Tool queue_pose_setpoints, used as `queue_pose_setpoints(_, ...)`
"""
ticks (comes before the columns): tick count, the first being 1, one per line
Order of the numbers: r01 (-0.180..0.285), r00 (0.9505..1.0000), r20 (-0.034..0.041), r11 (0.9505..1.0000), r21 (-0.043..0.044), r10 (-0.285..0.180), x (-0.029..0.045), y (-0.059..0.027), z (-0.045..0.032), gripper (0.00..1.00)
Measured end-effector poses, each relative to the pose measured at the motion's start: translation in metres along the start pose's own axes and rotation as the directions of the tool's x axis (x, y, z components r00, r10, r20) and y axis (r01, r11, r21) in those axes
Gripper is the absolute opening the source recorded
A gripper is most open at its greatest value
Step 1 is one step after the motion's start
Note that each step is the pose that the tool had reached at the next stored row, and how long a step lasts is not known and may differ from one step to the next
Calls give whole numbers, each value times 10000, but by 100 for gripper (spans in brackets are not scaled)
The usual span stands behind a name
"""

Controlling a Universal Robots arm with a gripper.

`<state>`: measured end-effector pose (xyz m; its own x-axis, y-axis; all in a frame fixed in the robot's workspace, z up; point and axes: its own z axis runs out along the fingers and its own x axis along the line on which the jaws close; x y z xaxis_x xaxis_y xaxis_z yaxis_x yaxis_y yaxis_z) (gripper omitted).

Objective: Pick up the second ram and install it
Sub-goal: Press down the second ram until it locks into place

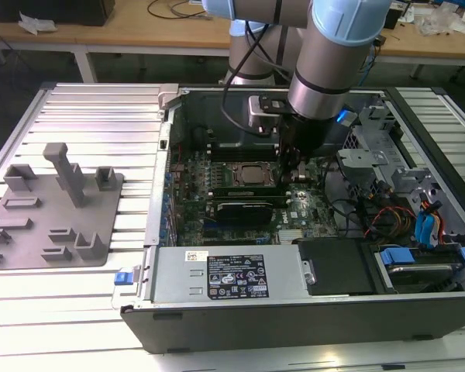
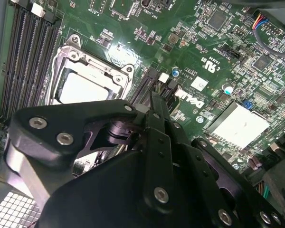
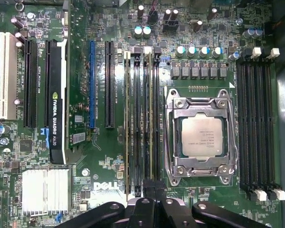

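Evidently the second ram (image 3: 149, 118) is already down among the memory slots of the motherboard (image 3: 85, 156). In the first wrist view it shows edge-on as a thin line standing in the slot bank just beside the processor (image 3: 203, 137), with another stick (image 3: 128, 118) a couple of slots further from the socket. Its long axis follows the slots, parallel to the side of the processor socket, and the board stands on its long edge with the contact edge turned down into the slot. One end lies at the claw (image 3: 152, 192); the other points away toward the row of capacitors (image 3: 199, 51). The claw's fingers are drawn together with no gap that I can see, their tips at the near end of the stick in both wrist views (image 2: 154, 102). Whether they pinch its top edge or only bear on it I cannot tell. In the exterior view the claw (image 1: 294, 167) reaches deep into the open computer case (image 1: 310, 310), well apart from the grey fixture (image 1: 54, 209) on the tabletop (image 1: 85, 108). I judge the stick light, stiff along its length but thin and easily cracked if twisted, with chips and contacts better left untouched. It should be held by its bare top edge or short ends and kept square to the slot.
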<state>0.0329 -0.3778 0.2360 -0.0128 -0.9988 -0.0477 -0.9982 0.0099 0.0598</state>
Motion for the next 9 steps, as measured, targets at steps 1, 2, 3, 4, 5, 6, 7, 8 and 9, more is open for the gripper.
queue_pose_setpoints(1, 0, 10000, -2, 10000, 0, 0, 1, -1, 9, 8)
queue_pose_setpoints(2, 0, 10000, -4, 10000, -1, 0, 1, -1, 13, 8)
queue_pose_setpoints(3, 0, 10000, -2, 10000, 0, 0, 2, -2, 29, 8)
queue_pose_setpoints(4, 0, 10000, -5, 10000, -1, 0, 2, -2, 29, 8)
queue_pose_setpoints(5, 0, 10000, -2, 10000, 0, 0, 2, -2, 38, 8)
queue_pose_setpoints(6, 0, 10000, -7, 10000, -1, 0, 3, -3, 47, 8)
queue_pose_setpoints(7, 0, 10000, -7, 10000, -1, 0, 4, -3, 48, 8)
queue_pose_setpoints(8, 0, 10000, -8, 10000, -2, 0, 4, -3, 48, 8)
queue_pose_setpoints(9, 0, 10000, -4, 10000, 0, 0, 3, -3, 55, 8)
